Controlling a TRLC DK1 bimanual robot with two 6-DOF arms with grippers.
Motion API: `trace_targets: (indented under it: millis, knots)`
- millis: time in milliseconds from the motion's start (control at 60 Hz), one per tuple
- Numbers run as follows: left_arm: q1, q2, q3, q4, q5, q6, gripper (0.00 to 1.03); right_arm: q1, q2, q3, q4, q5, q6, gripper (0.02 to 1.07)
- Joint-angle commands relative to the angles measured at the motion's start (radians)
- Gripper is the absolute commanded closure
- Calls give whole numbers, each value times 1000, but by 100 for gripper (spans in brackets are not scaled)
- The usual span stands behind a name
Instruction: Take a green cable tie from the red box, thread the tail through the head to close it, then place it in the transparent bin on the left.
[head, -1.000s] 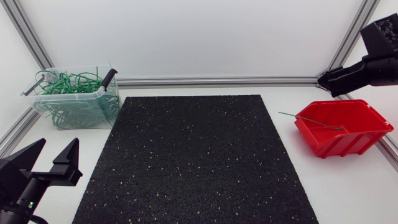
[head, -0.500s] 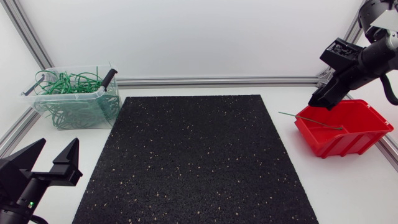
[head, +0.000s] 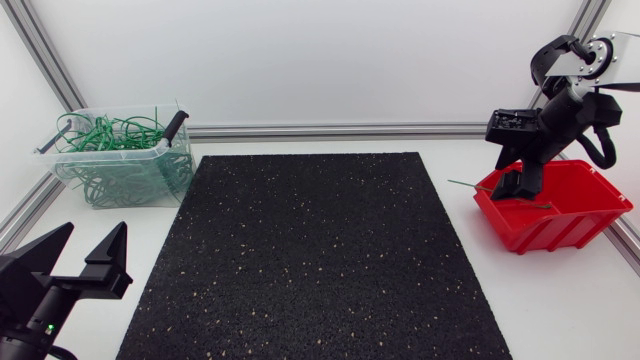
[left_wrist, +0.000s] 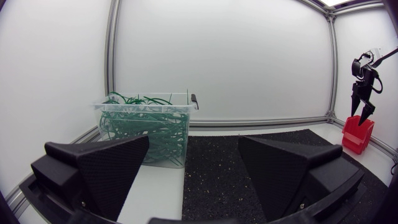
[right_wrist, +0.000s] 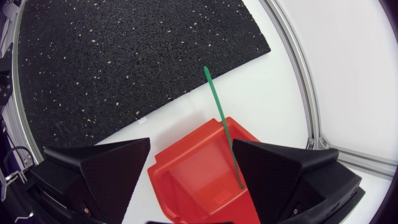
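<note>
Your white worktop (head: 560, 310) carries a black speckled mat (head: 315, 255) across its middle. At the far left corner, just off the mat, stands the clear bin (head: 75, 178), packed with a tangle of looped green ties (head: 110, 135), some poking above its rim. Across the mat, near the worktop's right edge, sits the red box (head: 560, 228). Your right gripper (head: 515, 185) hangs over the box's mat-side end, pointing down, its fingers released and wide apart, holding nothing. Its own camera looks straight down between the two fingers into the box. Your left gripper (head: 92, 235) hovers well above the worktop at the near left corner, beside the mat and well apart from the bin it faces, its fingers likewise spread and holding nothing. A single straight green tie (head: 500, 194) lies in the box. One end is down inside, which in the right wrist view shows just beside one finger. The thin tail leans over the rim and sticks out above the bare worktop, its tip short of the mat's edge
</note>
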Motion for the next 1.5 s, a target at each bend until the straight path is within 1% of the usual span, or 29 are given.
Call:
trace_targets:
  millis: [0,50,167,217,417,500,583,667,700,783,850,933,967,1067,1083,1100,1117,1300,1400,1483]
  knots:
    - [-9,-3,-37,-26,-9,0,3,-9,23,-16,30,5,-74,14]
    - [-9,-1,-39,-26,-9,0,3,-7,31,-22,51,3,-92,17]
    - [-9,-1,-39,-26,-9,0,3,-7,66,-40,102,15,-109,17]
    - [-9,-1,-39,-26,-9,0,3,-7,79,-50,128,15,-118,22]
    - [-9,-1,-39,-26,-9,0,3,2,131,-89,252,71,-124,23]
    - [-8,-1,-39,-26,-9,0,3,10,149,-115,312,100,-121,30]
    - [-8,1,-37,-26,-9,2,3,22,154,-145,381,120,-121,31]
    - [-8,1,-39,-26,-9,2,3,28,158,-158,409,133,-120,31]
    - [-8,1,-37,-26,-9,3,3,34,158,-169,424,133,-120,35]
    - [-8,1,-37,-26,-9,3,3,45,151,-198,478,136,-117,52]
    - [-8,1,-37,-28,-9,3,3,54,137,-229,535,147,-120,63]
    - [-9,1,-37,-28,-9,3,3,61,132,-250,578,167,-123,72]
    - [-9,1,-37,-28,-9,3,3,61,132,-250,585,167,-123,79]
    - [-9,2,-37,-28,-9,3,3,64,128,-257,613,172,-120,84]
    - [-9,1,-37,-28,-9,3,3,65,126,-258,625,176,-117,90]
    - [-9,1,-37,-28,-9,3,3,65,126,-258,628,176,-118,93]
    - [-9,2,-37,-28,-9,3,3,71,123,-257,627,179,-123,102]
    - [-9,1,-37,-28,-9,3,3,93,33,-329,674,215,-124,101]
    - [-9,1,-37,-29,-9,3,3,108,-37,-372,705,218,-121,101]
    - [-9,1,-37,-29,-9,3,3,116,-89,-395,703,216,-114,101]
